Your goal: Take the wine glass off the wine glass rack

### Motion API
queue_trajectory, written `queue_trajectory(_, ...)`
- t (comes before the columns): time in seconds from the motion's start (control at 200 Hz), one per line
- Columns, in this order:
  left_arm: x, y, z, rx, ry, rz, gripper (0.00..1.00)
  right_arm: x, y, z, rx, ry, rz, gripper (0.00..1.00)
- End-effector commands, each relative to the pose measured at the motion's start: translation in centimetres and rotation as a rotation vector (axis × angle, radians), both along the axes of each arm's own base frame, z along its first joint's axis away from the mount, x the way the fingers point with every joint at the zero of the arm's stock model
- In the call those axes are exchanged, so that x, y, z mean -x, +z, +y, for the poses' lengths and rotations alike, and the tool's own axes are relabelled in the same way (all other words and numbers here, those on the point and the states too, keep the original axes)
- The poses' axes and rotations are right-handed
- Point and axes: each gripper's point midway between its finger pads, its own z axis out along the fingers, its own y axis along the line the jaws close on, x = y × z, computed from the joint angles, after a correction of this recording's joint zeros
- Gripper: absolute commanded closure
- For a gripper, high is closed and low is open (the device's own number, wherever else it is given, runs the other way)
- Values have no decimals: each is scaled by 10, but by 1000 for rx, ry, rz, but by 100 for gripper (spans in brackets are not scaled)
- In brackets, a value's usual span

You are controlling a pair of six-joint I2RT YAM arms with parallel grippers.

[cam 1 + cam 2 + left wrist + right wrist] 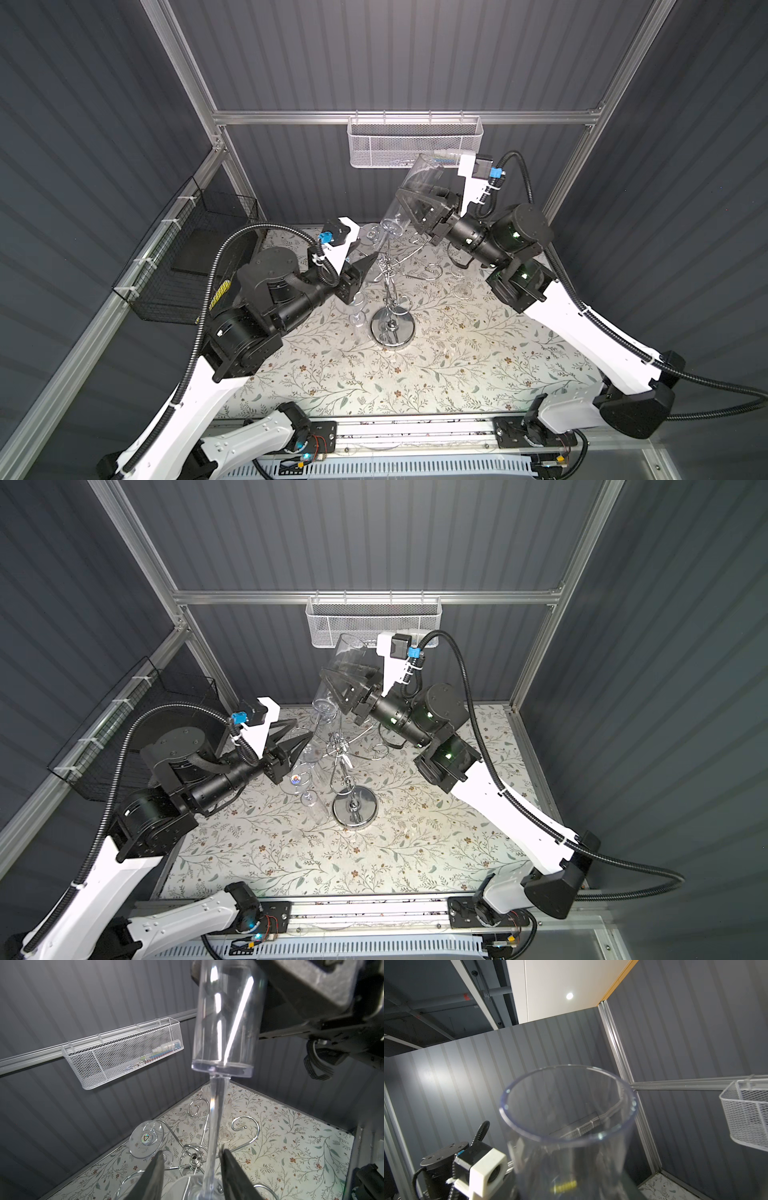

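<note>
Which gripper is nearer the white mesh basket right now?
Right. The right gripper, holding the wine glass by its bowl, sits high, close in front of the white mesh basket; the left gripper is lower, open around the stem.

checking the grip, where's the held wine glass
In both top views the wine glass tilts above the wine glass rack at centre, bowl in the right gripper, rim toward the white mesh basket, stem inside the open left gripper.

Top pair overhead; wrist views close, sharing wine glass.
</note>
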Motion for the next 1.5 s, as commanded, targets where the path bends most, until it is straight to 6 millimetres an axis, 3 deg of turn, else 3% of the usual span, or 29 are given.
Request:
queue_trajectory(0.0,10,23,18,96,37,-37,54,10,30,-28,-37,-43,-90,58)
queue_trajectory(0.2,24,33,37,162,58,-40,55,-3,40,-62,-16,-149,-126,60)
queue_trajectory(0.41,29,27,50,151,94,-22,57,-4,42,-96,75,-255,-200,60)
queue_trajectory(0.75,36,27,65,184,121,-19,59,-1,19,-139,253,-449,-249,60)
queue_trajectory(0.765,37,28,65,186,121,-20,59,9,24,-145,244,-458,-266,60)
queue_trajectory(0.78,37,28,66,186,123,-20,59,7,25,-152,241,-494,-255,60)
queue_trajectory(1.121,41,27,70,207,126,-7,60,-7,-44,-182,359,-624,-154,60)
queue_trajectory(1.496,43,20,70,224,122,32,60,-23,-135,-190,426,-695,-100,60)
